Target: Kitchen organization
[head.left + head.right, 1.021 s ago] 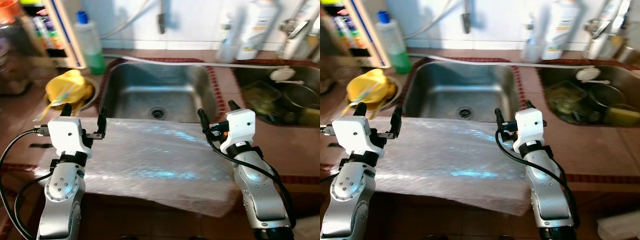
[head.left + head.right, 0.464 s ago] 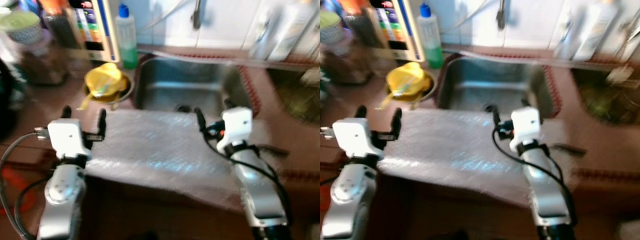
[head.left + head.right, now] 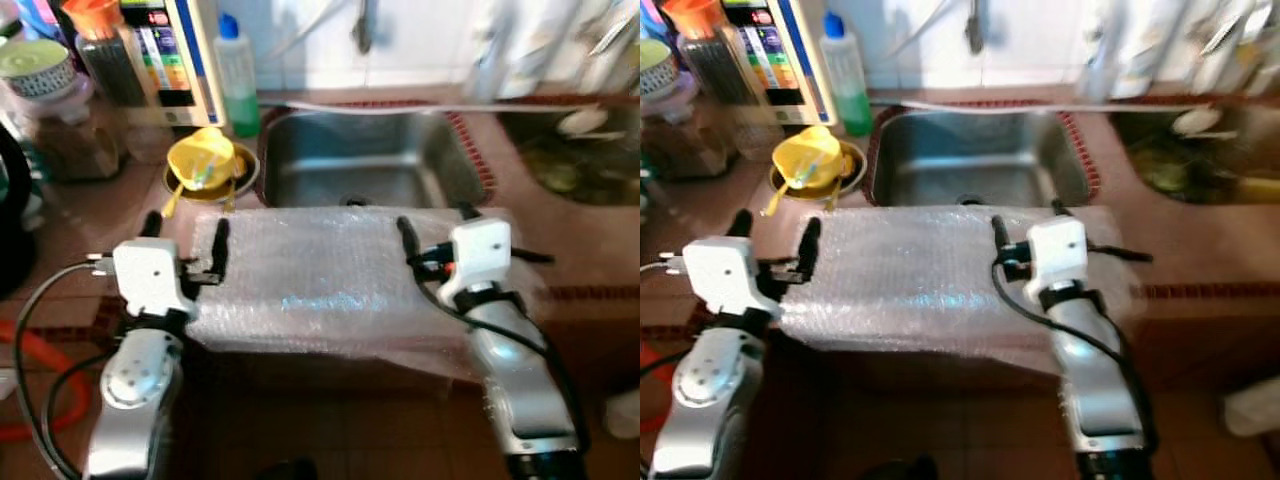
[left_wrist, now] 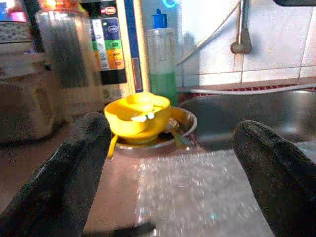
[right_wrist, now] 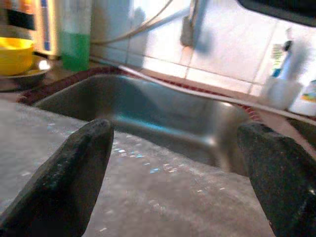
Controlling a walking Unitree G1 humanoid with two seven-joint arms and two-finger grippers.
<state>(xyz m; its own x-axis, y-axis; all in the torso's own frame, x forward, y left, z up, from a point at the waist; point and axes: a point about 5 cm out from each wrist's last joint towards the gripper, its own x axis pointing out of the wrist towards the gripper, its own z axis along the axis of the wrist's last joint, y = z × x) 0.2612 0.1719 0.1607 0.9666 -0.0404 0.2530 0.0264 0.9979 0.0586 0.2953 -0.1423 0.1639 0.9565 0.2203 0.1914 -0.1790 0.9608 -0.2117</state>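
I see both pincers spread apart: left gripper (image 3: 186, 232) and right gripper (image 3: 434, 222) hover over the bubble wrap (image 3: 320, 285), apparently not gripping it, before the sink (image 3: 365, 165).

No label or text is legible

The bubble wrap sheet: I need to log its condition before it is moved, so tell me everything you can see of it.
The bubble wrap sheet is a clear, shiny rectangle of dimpled plastic lying flat on the reddish counter in front of the steel sink. Its near edge overhangs the counter front. The left gripper is at its left end and the right gripper at its right end, both open; whether their fingers touch it is unclear. The yellow bowl sits beyond its left corner.
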